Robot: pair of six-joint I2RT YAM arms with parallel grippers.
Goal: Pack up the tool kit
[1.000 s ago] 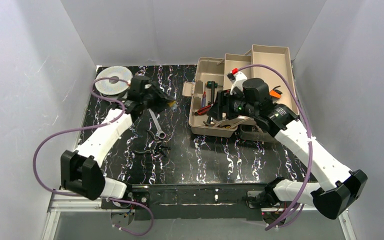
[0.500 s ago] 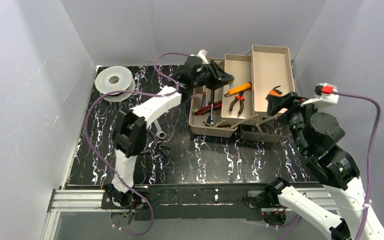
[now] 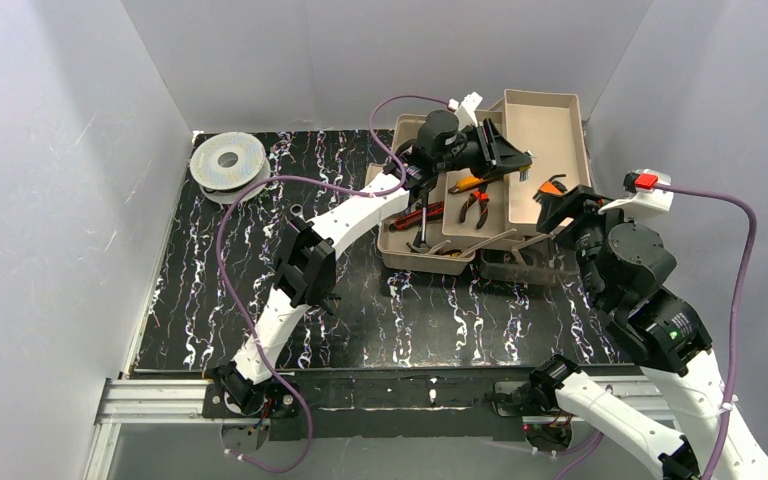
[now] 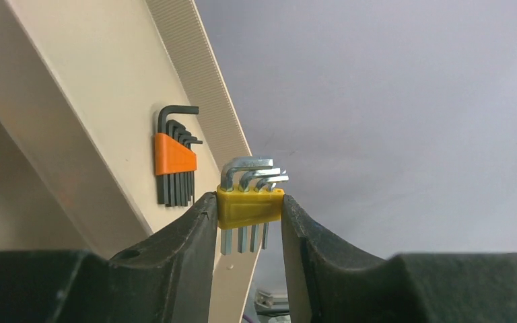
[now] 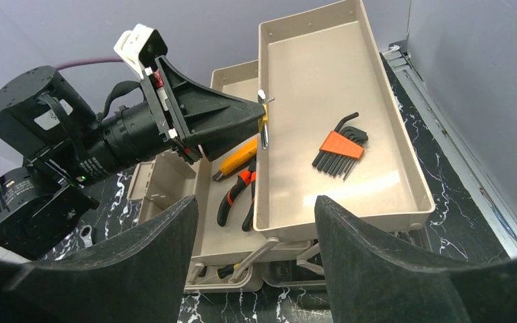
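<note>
The tool kit (image 3: 545, 120) stands open at the back right, its beige trays fanned out. My left gripper (image 4: 249, 200) is shut on a yellow hex key set (image 4: 249, 205) and holds it above the left rim of the top tray (image 5: 309, 81). An orange hex key set (image 5: 340, 149) lies in that tray. Orange-handled pliers (image 5: 239, 195) and a yellow knife (image 5: 239, 158) lie in the middle tray. My right gripper (image 5: 256, 205) hangs open and empty above the kit's near right corner, with the left gripper (image 3: 515, 160) further back.
Screwdrivers (image 3: 420, 215) lie in the kit's bottom compartment. A grey wire spool (image 3: 227, 160) sits at the back left of the marbled table. A wrench (image 5: 86, 234) lies on the table left of the kit, beside my left arm's elbow. White walls enclose three sides.
My left arm has swung from the table's left side over to the kit, carrying the yellow hex key set. The right arm has pulled back off the kit toward the right.
</note>
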